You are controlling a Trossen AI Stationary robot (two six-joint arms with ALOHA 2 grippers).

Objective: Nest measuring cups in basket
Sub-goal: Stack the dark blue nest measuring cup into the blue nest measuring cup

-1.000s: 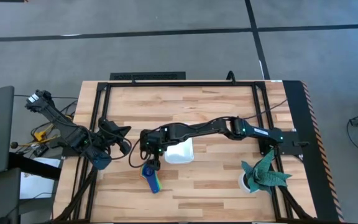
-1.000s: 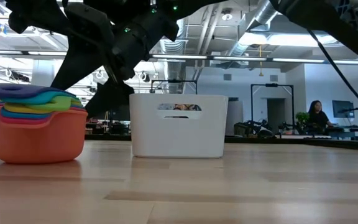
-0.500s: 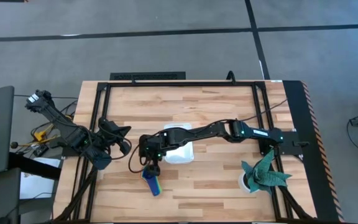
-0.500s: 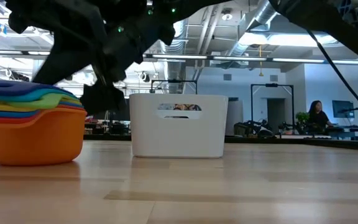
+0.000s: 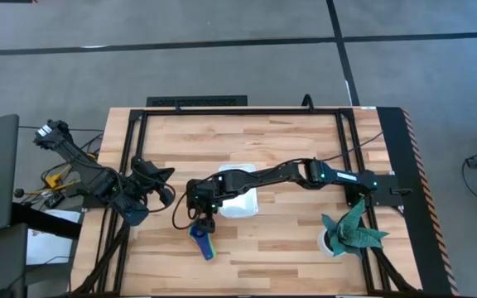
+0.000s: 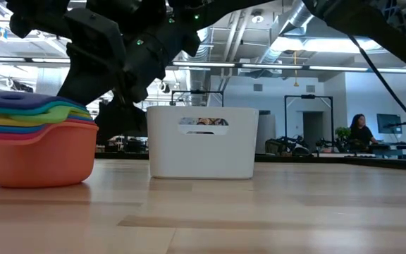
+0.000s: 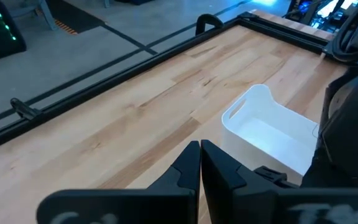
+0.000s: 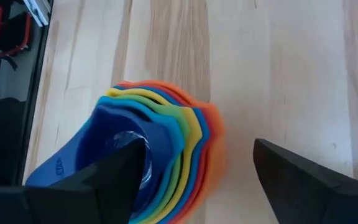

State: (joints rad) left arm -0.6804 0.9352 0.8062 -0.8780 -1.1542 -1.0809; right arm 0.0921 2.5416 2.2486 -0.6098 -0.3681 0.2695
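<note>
No text can be read; the mark on the blue cup's handle (image 8: pixel 59 167) stays illegible

We see the nested measuring cups (image 6: pixel 37 144) banded orange, red, yellow, green and blue, a plain white basket (image 6: pixel 202 142), pale striped wood table (image 6: pixel 273 212).

measuring cups (image 6: pixel 37 148) all nested in one stack, upright on the desk, not in the basket. biggest is orange/red on the outside w/ yellow, green, light blue rims showing in layers, dark blue on top/innermost. handles fan together to one side. stack sits just beside the basket (image 5: pixel 240 202), on its left-arm side & nearer the front edge. basket: white rect. box, rounded corners, fairly tall walls, upright, nothing visible inside, near desk middle.
</note>
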